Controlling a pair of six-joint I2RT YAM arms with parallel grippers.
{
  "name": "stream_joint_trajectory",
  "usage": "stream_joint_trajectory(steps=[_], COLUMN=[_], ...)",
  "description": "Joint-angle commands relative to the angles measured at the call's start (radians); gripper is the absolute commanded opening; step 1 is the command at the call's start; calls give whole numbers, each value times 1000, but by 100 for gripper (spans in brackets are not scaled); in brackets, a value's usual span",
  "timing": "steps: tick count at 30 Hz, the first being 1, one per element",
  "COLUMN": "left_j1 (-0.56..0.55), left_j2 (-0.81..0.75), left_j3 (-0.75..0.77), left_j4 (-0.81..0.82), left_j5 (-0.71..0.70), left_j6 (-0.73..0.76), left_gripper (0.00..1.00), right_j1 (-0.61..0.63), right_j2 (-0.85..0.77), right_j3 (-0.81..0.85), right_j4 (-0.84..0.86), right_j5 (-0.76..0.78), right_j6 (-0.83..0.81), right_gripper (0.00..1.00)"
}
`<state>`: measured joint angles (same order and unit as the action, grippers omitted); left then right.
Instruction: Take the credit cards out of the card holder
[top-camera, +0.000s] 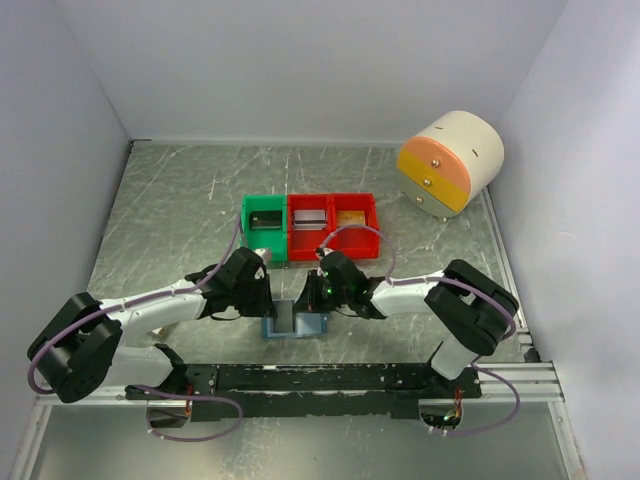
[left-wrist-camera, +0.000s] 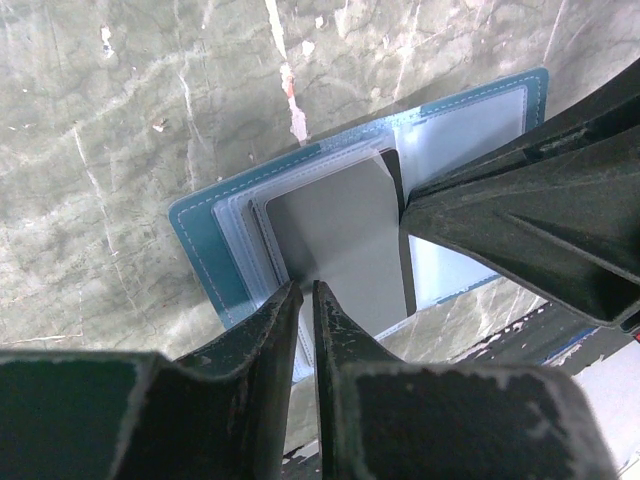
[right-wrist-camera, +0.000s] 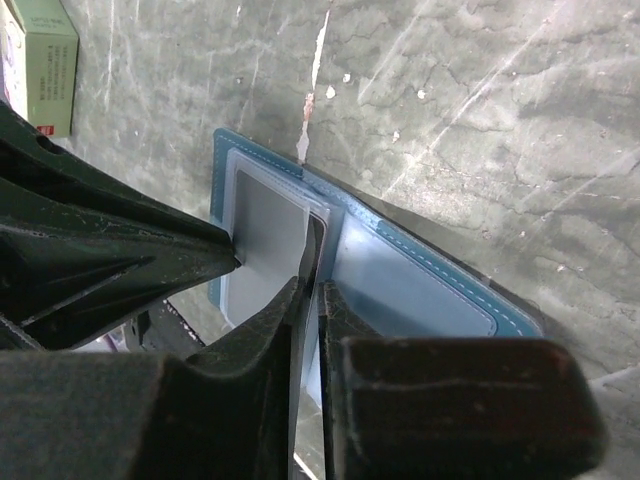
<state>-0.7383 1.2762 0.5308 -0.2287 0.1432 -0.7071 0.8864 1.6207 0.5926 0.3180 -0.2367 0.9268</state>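
Observation:
The card holder (top-camera: 296, 323) lies open on the table between my two arms, slate-blue outside (left-wrist-camera: 205, 250) and light blue inside (right-wrist-camera: 420, 285). A grey credit card (left-wrist-camera: 340, 240) sticks partly out of its pale pockets. My left gripper (left-wrist-camera: 307, 288) is pinched nearly shut on the near edge of the holder's pocket layers, beside the card. My right gripper (right-wrist-camera: 312, 285) is shut on the card's (right-wrist-camera: 265, 230) edge, which runs up between its fingers. In the top view the left gripper (top-camera: 268, 300) and the right gripper (top-camera: 322, 296) meet over the holder.
A green bin (top-camera: 264, 225) and two red bins (top-camera: 310, 226) (top-camera: 353, 217) stand in a row just behind the holder. A round cream-and-orange drawer unit (top-camera: 450, 160) sits at the back right. A small pale box (right-wrist-camera: 45, 65) lies nearby. White walls enclose the table.

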Motion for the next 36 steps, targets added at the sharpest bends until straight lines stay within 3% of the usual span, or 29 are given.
stream_joint_trajectory(steps=[1, 6, 13, 26, 31, 36], left_j1=[-13, -16, -21, -22, -23, -22], left_j2=[23, 33, 45, 57, 61, 68], left_j3=[2, 5, 11, 21, 16, 11], left_j4=[-58, -55, -62, -75, -65, -56], left_j5=[-57, -54, -70, -98, -88, -85], left_j6=[11, 12, 13, 20, 21, 21], left_gripper=[24, 25, 25, 25, 25, 25], right_j1=[-5, -5, -8, -67, -65, -60], right_j2=[7, 67, 22, -26, 5, 53], right_j3=[-11, 19, -5, -65, -64, -56], right_j4=[37, 26, 26, 50, 118, 161], right_j5=[-41, -62, -20, -53, -119, -159], right_j6=[-4, -14, -25, -29, -20, -11], right_gripper=[14, 18, 0, 0, 16, 25])
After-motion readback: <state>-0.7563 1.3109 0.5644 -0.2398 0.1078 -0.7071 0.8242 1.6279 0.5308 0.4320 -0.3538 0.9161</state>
